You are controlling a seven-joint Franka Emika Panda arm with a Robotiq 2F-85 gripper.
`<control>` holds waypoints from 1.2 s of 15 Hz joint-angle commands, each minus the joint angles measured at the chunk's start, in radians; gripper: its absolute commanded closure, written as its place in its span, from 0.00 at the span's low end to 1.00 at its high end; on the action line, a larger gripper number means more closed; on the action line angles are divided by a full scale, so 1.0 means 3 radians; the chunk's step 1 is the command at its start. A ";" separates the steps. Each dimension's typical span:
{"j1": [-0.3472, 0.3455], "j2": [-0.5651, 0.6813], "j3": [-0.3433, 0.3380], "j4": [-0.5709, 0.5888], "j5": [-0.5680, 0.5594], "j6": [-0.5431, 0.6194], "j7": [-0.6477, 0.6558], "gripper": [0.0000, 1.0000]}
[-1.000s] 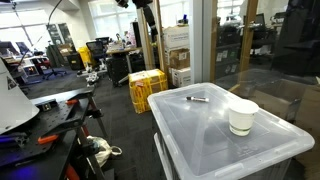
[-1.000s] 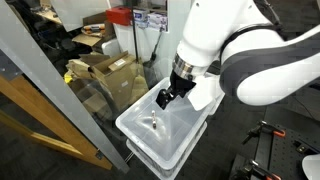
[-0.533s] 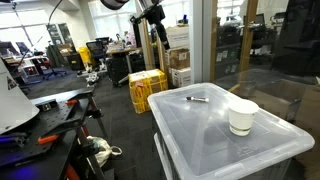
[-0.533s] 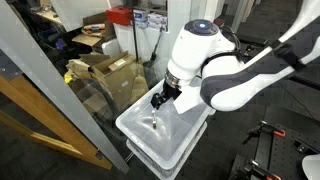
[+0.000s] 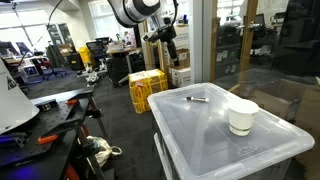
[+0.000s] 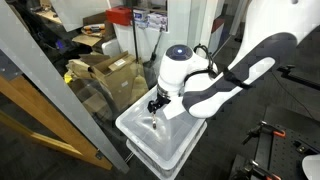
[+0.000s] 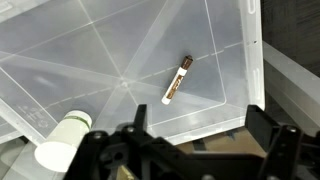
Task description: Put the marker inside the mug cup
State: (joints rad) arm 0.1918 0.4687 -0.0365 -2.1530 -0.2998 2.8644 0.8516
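I am at the approach step: nothing is picked up yet. The gripper [image 7: 195, 152] hangs above the bin lid [image 7: 100, 60] with its jaws spread wide and nothing between them. In an exterior view the gripper [image 5: 169, 47] sits high and beyond the far end of the lid.

The marker [image 7: 177, 80] lies flat on the translucent lid, on a slant in the wrist view, with its pale end towards me and its dark end away. It is near one rim of the lid but not touching it. The mug cup [image 7: 62, 140] stands upright near another edge, well apart from the marker, mouth up and, as far as I can see, empty. In an exterior view the marker [image 5: 197, 99] is towards the far end and the mug cup [image 5: 242, 117] is closer to the camera.

My next move, as I judge it, is to come down over the marker's middle and turn the wrist so the jaws close across its thin body, not along it. The lid looks slick and may flex, so I would descend gently.

The lid between marker and cup is bare, so the carry should be free. The raised rim beside the marker and a glass partition [image 6: 75, 95] close to the bin are what I must watch.
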 commanded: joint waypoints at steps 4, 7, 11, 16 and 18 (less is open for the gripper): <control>0.0195 0.0553 -0.0191 0.0403 0.0427 0.0210 -0.0289 0.00; 0.0187 0.0741 -0.0190 0.0532 0.0638 0.0234 -0.0452 0.00; -0.0059 0.0885 0.0085 0.0637 0.0989 0.0365 -0.0858 0.00; 0.0080 0.0875 -0.0041 0.0608 0.1122 0.0303 -0.0903 0.00; 0.0140 0.0893 -0.0101 0.0643 0.1173 0.0318 -0.0815 0.00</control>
State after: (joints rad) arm 0.1927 0.7317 -0.0302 -1.9696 -0.0137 2.9558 0.6259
